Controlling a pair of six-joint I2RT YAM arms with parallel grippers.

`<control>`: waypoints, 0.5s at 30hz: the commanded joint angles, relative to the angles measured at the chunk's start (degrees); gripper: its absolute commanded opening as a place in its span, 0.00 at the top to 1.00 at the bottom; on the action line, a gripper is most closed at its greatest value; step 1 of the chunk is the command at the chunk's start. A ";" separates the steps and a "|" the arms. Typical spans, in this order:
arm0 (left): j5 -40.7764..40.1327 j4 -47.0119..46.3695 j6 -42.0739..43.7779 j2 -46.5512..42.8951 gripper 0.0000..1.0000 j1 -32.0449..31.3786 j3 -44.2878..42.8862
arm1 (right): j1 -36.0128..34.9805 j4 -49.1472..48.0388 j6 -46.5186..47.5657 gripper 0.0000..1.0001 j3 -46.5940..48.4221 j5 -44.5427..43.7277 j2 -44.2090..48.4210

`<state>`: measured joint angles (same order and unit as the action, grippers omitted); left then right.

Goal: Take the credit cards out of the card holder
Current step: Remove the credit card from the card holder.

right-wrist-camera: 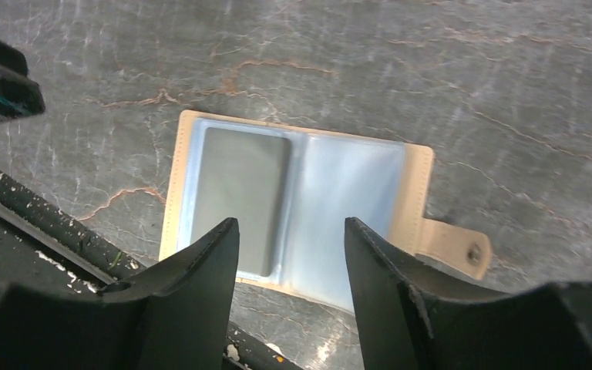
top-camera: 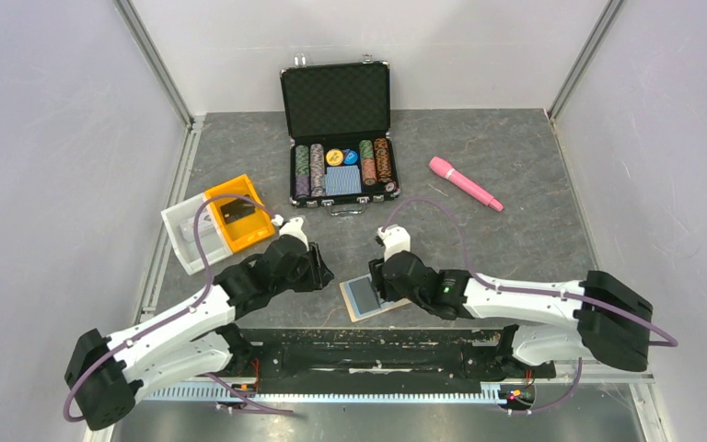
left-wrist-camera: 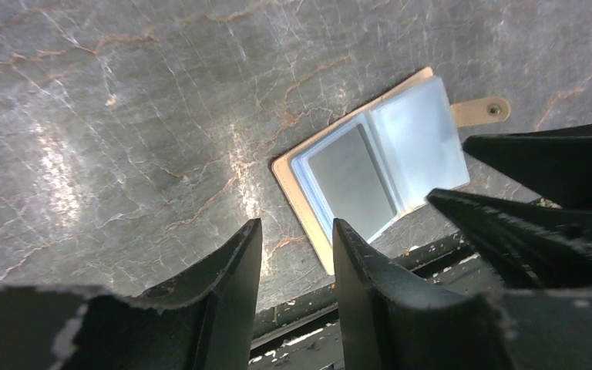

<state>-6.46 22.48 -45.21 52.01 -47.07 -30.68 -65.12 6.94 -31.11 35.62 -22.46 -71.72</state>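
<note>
The right gripper (right-wrist-camera: 291,227) hovered low over the small tan leather-like bifold card holder (right-wrist-camera: 354,185), its two black fingers apart with nothing between them. The card holder lay open and flat on the grey marbled tabletop (right-wrist-camera: 432,77), close to the near edge. Its clear blue-grey inner panels faced up and its little closing tab (right-wrist-camera: 455,247) stuck out on one side. A dark grey card (right-wrist-camera: 247,193) sat in one pocket. The left gripper (left-wrist-camera: 297,227) hung just beside the holder on the other side, its fingers also spread and empty. Farther back stood an open black case of poker chips (top-camera: 336,129), with a pink pen-shaped thing (top-camera: 465,182) to its right.
</note>
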 commanded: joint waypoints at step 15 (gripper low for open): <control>-10.94 6.58 2.58 -17.20 0.52 -0.13 -0.78 | -3.46 0.13 -1.10 0.30 11.08 0.52 -14.66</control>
<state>-14.02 27.86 -44.99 37.30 -47.07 -31.51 -67.46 6.59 -31.09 43.51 -19.55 -84.64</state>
